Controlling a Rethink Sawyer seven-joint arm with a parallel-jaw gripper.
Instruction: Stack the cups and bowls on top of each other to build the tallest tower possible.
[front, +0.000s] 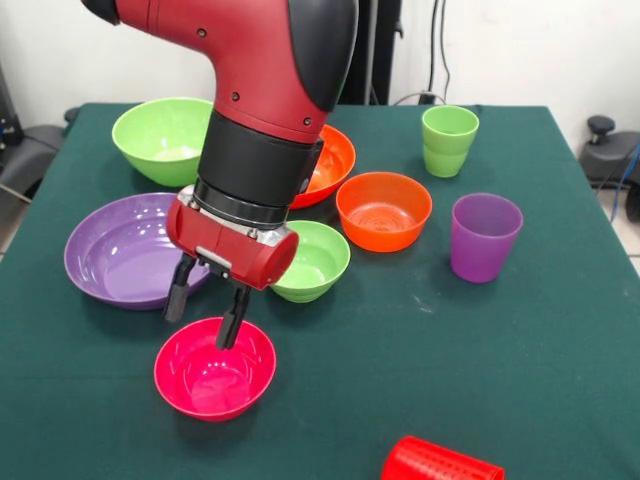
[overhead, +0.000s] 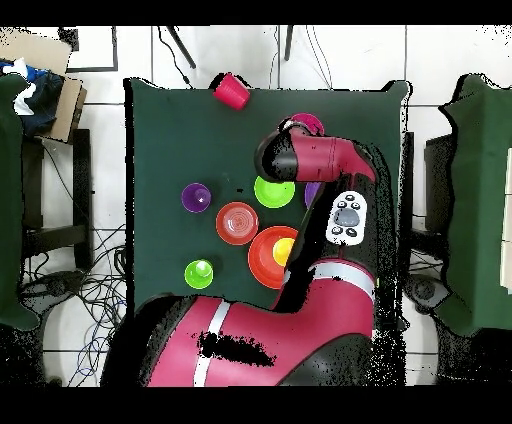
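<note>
My gripper (front: 207, 308) hangs over the far rim of the small magenta-pink bowl (front: 215, 368), its fingers parted and empty: one tip hangs above the bowl, the other stands outside, toward the large purple bowl (front: 120, 250). Just beside the wrist sits the small lime green bowl (front: 318, 262), with the small orange bowl (front: 384, 210) next to it. The large orange bowl (front: 335, 160) is partly hidden by the arm; overhead, something yellow (overhead: 284, 250) lies in it. The large lime green bowl (front: 160, 138), light green cup (front: 449, 140) and purple cup (front: 484, 236) stand apart. The red cup (front: 440, 462) lies on its side at the table's near edge.
</note>
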